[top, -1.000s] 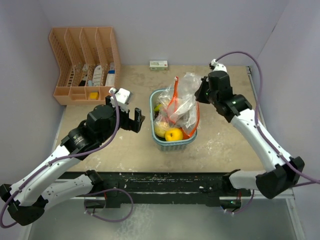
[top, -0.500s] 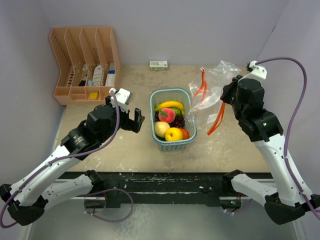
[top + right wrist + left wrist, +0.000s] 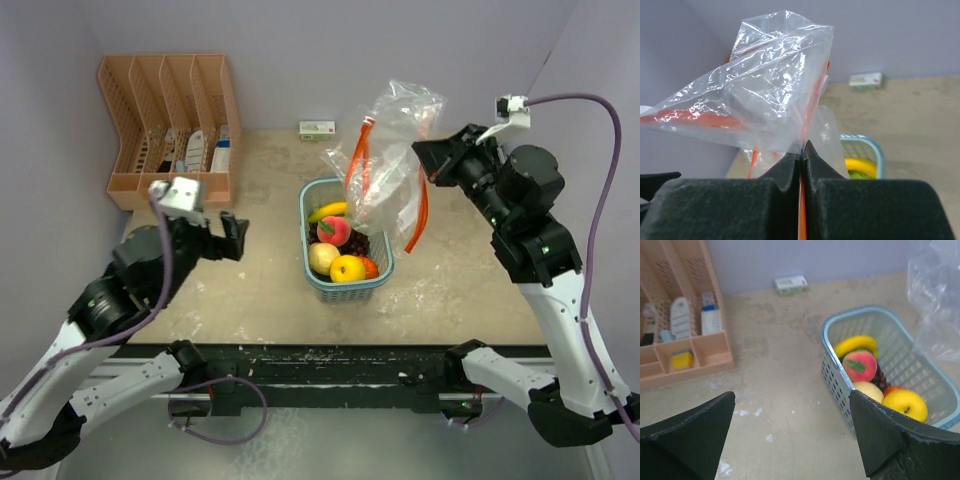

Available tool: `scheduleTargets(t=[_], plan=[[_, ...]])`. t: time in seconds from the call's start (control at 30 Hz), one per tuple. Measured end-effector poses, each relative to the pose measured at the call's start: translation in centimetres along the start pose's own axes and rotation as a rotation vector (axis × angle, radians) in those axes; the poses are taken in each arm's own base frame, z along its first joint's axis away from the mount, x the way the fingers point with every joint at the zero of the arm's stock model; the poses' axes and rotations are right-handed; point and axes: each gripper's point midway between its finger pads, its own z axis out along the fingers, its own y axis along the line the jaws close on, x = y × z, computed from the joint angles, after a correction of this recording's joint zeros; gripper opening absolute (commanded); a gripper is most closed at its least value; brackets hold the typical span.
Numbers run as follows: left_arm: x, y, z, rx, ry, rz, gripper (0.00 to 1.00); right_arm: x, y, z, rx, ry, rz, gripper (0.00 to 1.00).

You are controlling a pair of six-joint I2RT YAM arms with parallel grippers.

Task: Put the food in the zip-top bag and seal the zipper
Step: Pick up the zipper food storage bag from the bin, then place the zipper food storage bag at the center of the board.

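- Currently the right gripper (image 3: 803, 150) is clamped tight on a fold of the zip-top bag (image 3: 385, 160) and holds it in the air.
- The bag hangs down from that pinch, long axis roughly vertical. Its lower end dangles over the far-right part of the light blue basket (image 3: 345, 292), and I can't tell if it touches the rim.
- The orange-red zipper (image 3: 360, 160) runs down the bag in loose strips, one on each side. The mouth looks unsealed and slack, not spread open.
- All food sits in the basket, below and left of the held bag: banana (image 3: 330, 211), peach (image 3: 333, 231), yellow apple (image 3: 347, 268), dark grapes (image 3: 356, 244), a pale yellow fruit, a small orange-red one and a green one.
- The left gripper (image 3: 215, 240) is spread wide and holds nothing. It hovers over the table (image 3: 260, 180) left of the basket, with the fruit to its right in the wrist view.
- Judgement: the left arm is nearer the food and free, so it picks. The bag mouth needs to face it, which looks like the catch here.
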Motion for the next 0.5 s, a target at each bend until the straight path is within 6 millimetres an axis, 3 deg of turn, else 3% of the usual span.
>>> scheduleTargets(t=[0.1, 0.23, 0.33, 0.5], plan=[[-3.8, 2.4, -3.3, -0.059, -0.131, -0.062, 0.99, -1.1, 3.8, 1.1, -0.170, -0.011, 0.036, 0.00], [-7.5, 5.1, -7.7, -0.103, -0.287, -0.143, 0.99, 0.1, 7.7, 3.1, -0.309, 0.033, 0.060, 0.00], [-8.8, 6.1, -9.3, -0.120, -0.342, -0.168, 0.99, 3.2, 11.9, 5.7, -0.403, 0.116, 0.066, 0.00], [-8.8, 6.3, -9.3, -0.133, -0.337, -0.151, 0.99, 10.9, 17.6, 9.9, -0.488, 0.267, 0.058, 0.00]])
